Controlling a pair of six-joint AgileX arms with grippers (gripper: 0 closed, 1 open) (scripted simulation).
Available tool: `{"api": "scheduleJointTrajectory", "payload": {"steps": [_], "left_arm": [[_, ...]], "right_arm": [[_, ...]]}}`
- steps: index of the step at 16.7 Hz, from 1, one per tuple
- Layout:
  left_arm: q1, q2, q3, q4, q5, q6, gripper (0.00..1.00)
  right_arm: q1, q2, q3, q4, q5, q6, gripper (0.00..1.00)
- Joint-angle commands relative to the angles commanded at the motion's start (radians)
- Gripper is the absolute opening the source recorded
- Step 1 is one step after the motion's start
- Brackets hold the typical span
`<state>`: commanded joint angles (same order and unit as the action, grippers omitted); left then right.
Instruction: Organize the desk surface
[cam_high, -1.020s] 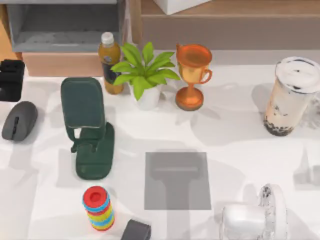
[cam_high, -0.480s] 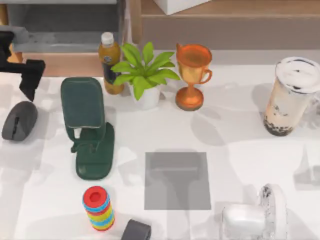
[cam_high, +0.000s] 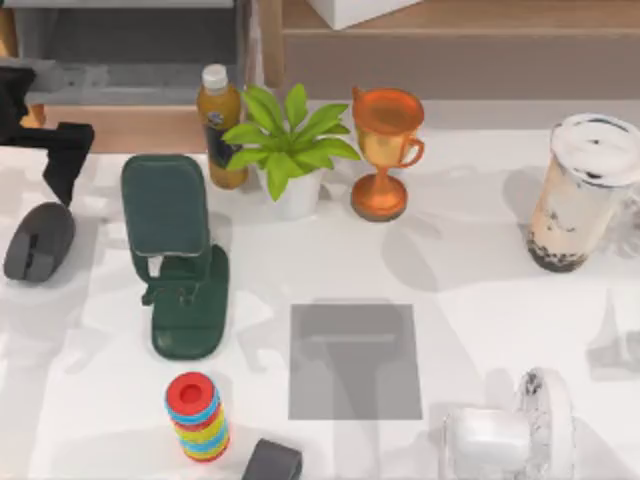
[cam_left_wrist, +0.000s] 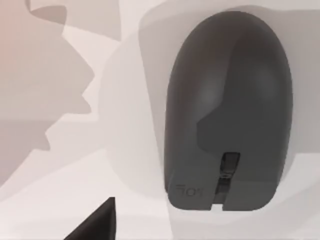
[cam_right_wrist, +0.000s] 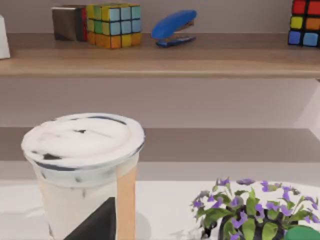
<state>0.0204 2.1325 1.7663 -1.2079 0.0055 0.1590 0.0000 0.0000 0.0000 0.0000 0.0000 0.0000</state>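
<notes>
Top view: desk surface (cam_high: 480, 290) is the broad white top under everything, rigid and flat; nothing to grip there, so the work falls on what sits on it. Biggest item is the green phone stand (cam_high: 178, 255), left of centre, tall and prob top-heavy. Boba cup (cam_high: 575, 195) at the right edge: likely heavy w/ liquid and slick, take it round the body. Grey mat (cam_high: 354, 360) lies flat near centre front. Mouse (cam_high: 38, 240) at far left: light, hard, smooth shell; I'd pinch across its flanks. Left gripper (cam_high: 55, 150) hovers just behind the mouse, can't tell if its fingers are spread or closed. Left wrist view looks straight down on the mouse (cam_left_wrist: 227, 110).
</notes>
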Motion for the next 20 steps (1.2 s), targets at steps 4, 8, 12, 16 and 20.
{"api": "scheduleJointTrajectory", "payload": {"steps": [4, 8, 12, 16, 20], "left_arm": [[0.003, 0.025, -0.057, 0.073, 0.0, -0.001, 1.0], [0.003, 0.078, -0.168, 0.255, 0.001, 0.0, 1.0], [0.006, 0.101, -0.209, 0.308, 0.001, 0.003, 1.0], [0.006, 0.101, -0.209, 0.308, 0.001, 0.003, 0.85], [0.006, 0.101, -0.209, 0.308, 0.001, 0.003, 0.55]], "right_arm": [[0.0, 0.0, 0.0, 0.0, 0.0, 0.0, 1.0], [0.0, 0.0, 0.0, 0.0, 0.0, 0.0, 1.0], [0.0, 0.0, 0.0, 0.0, 0.0, 0.0, 1.0], [0.0, 0.0, 0.0, 0.0, 0.0, 0.0, 1.0], [0.0, 0.0, 0.0, 0.0, 0.0, 0.0, 1.0]]}}
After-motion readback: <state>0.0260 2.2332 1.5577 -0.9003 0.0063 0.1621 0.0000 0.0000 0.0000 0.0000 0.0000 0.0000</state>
